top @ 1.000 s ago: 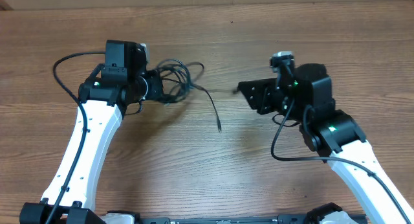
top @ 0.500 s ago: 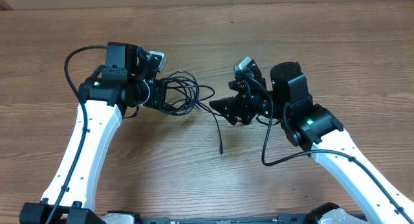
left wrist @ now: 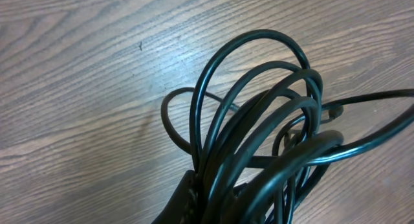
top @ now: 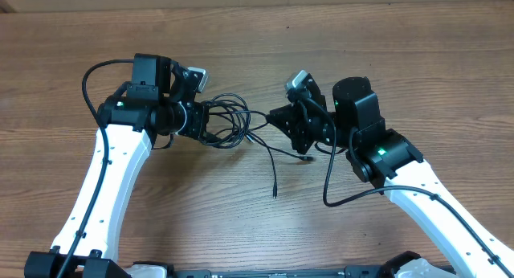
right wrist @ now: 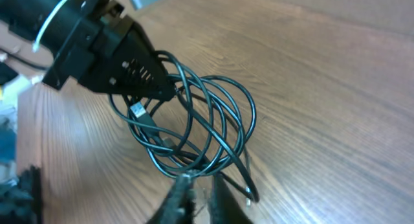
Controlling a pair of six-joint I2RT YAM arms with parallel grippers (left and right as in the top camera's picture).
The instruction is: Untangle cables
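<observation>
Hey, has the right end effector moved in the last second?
Yes. The right end effector moved left toward the cables: its tip was right of the dark tabletop speck, now left of it.

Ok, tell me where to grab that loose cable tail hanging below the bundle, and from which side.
Take the tail just short of its plug end, coming in from the right. That stretch hangs nearly straight above the bare wood, clear of the loops of the bundle, so a claw would probably close on it alone.
</observation>
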